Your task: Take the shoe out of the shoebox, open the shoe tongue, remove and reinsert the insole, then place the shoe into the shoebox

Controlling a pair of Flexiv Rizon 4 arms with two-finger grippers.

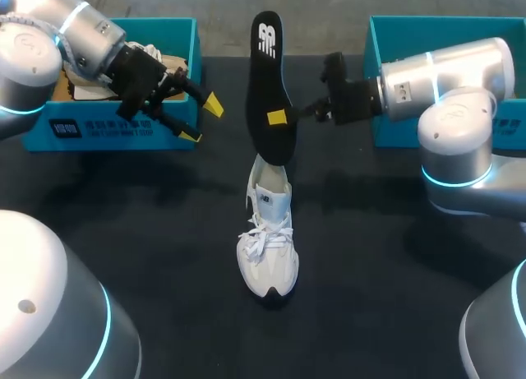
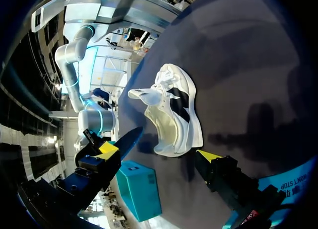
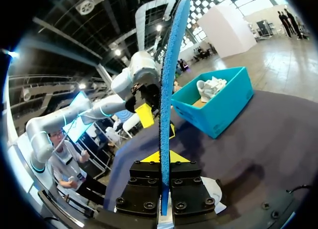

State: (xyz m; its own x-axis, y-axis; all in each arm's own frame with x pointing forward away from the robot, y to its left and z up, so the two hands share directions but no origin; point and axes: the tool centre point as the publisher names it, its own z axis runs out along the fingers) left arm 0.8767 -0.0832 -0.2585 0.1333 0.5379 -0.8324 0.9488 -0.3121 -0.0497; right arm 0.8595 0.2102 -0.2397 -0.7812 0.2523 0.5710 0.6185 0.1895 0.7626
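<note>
A white shoe point(image 1: 267, 247) stands upright on the dark table, toe toward the front edge; the left wrist view shows the shoe point(image 2: 174, 114) lying ahead of that gripper's fingers. My right gripper point(image 1: 279, 117) is shut on a black insole point(image 1: 267, 83), held on edge above the shoe's heel, lower tip at the opening. In the right wrist view the insole point(image 3: 169, 90) rises blue-edged from between the yellow tips of the right gripper point(image 3: 161, 157). My left gripper point(image 1: 201, 120) hangs open and empty beside the left shoebox point(image 1: 111, 128); its wide-apart jaws frame the shoe, left gripper point(image 2: 158, 152).
The teal left shoebox holds a second white shoe point(image 3: 211, 87) and paper. Another teal box point(image 1: 394, 34) stands at the back right, behind my right arm. Dark bare table surrounds the shoe on both sides and in front.
</note>
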